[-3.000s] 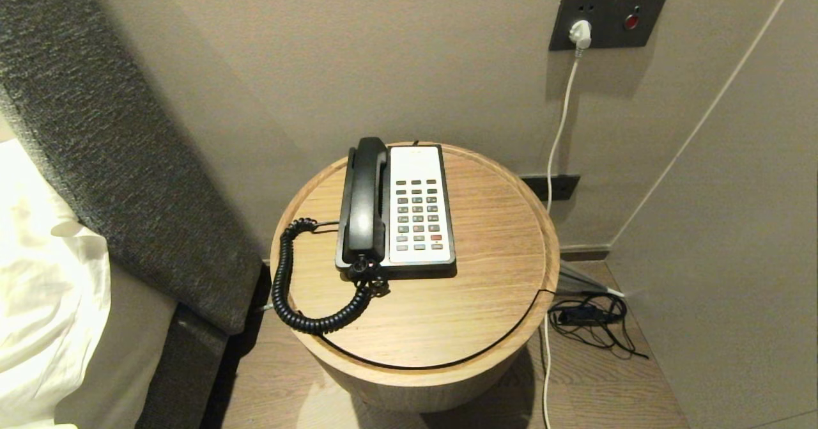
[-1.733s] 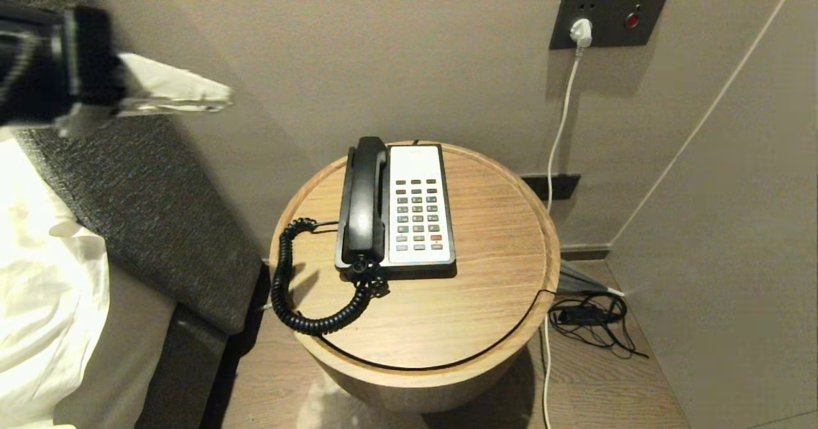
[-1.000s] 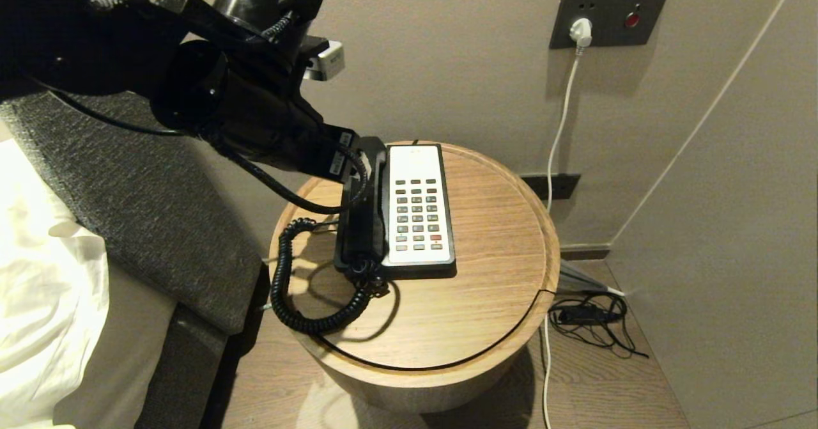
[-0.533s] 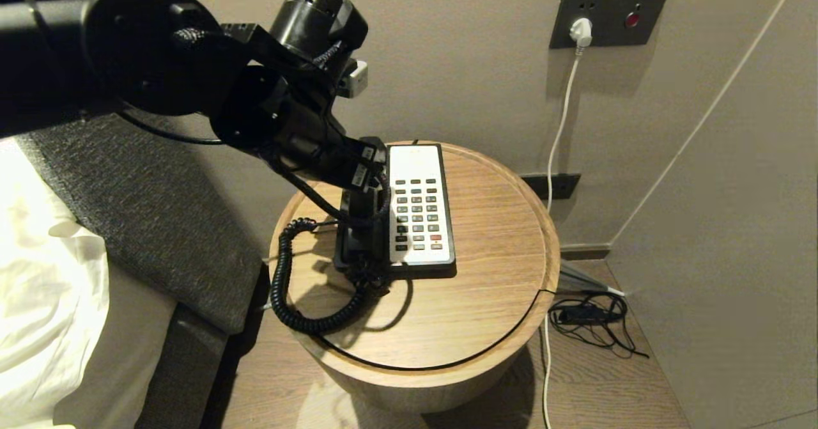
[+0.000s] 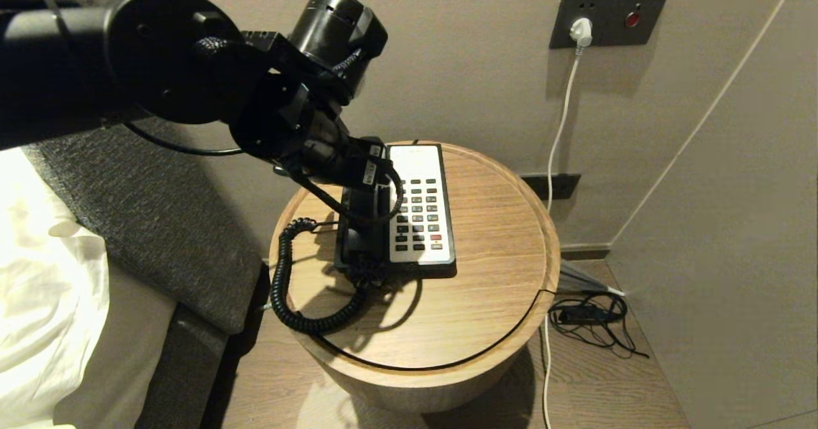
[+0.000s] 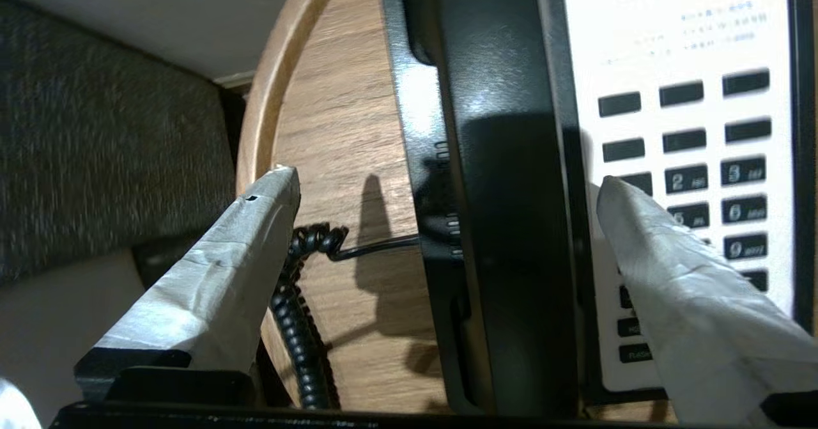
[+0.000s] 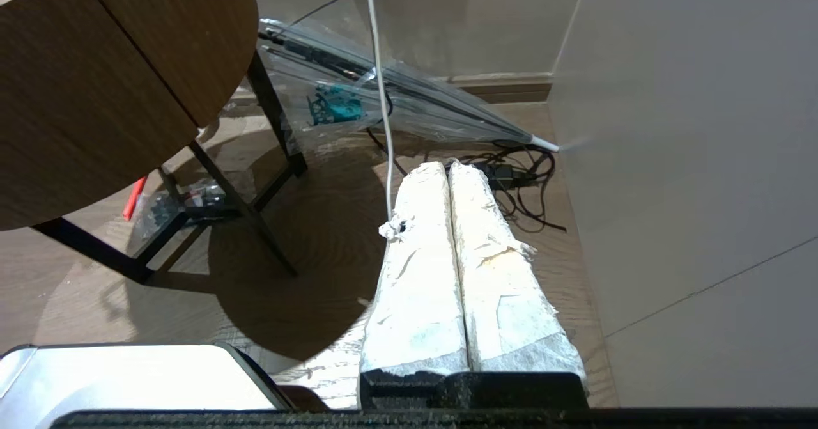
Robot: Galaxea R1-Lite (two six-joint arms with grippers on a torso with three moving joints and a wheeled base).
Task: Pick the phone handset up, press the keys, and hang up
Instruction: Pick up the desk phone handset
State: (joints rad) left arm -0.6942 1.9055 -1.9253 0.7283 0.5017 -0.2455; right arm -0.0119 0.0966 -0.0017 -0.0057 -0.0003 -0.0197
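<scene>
The left gripper [image 6: 447,186] hangs spread wide above the phone handset [image 6: 505,224], which lies in its cradle on the phone base [image 5: 441,264] directly beneath the gap; one taped finger [image 6: 211,275] is over the round wooden table [image 5: 486,301] by the coiled cord [image 6: 300,327], the other over the keys [image 6: 716,179]. Digits 2, 3, 5, 6 and 9 can be read on keys beyond that finger, other lettering being too blurred. The right gripper [image 7: 448,170] is parked at about table-top height beside the table, fingers pressed together.
</scene>
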